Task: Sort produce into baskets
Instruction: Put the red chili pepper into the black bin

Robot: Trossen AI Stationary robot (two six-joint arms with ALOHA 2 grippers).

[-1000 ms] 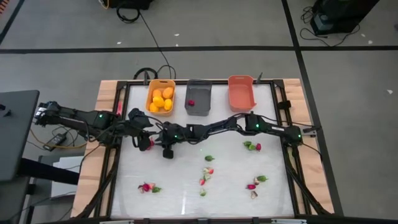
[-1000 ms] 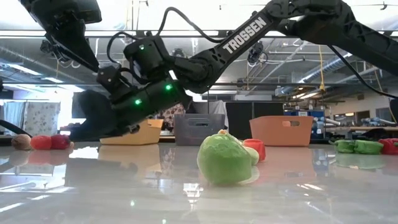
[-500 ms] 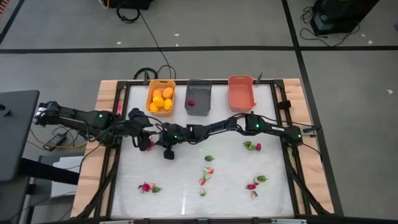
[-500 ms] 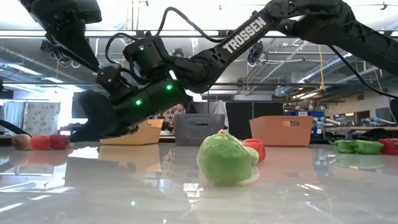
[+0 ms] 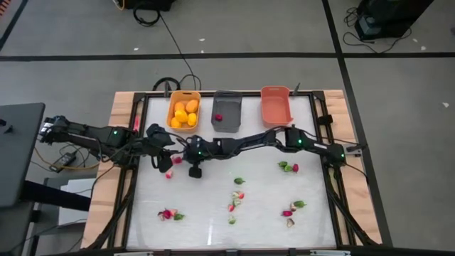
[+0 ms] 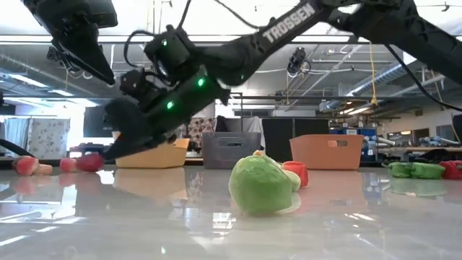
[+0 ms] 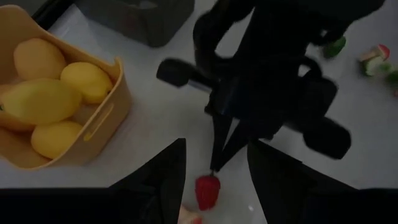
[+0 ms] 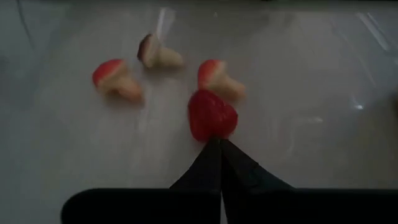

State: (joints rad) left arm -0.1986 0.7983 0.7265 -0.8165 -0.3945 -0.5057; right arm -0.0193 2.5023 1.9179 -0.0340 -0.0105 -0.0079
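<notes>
I see my right gripper (image 8: 219, 142) with jaws shut tight, tips touching a round, smooth red piece (image 8: 212, 115) on the shiny white bench (image 5: 213, 213) just in front of the yellow-orange basket (image 5: 173, 104), my left gripper (image 7: 214, 168) open beside it, with other small pieces close by.

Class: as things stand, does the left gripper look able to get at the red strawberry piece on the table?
Probably not cleanly: the right gripper, shut, touches the red strawberry piece just ahead of the open left gripper.
</notes>
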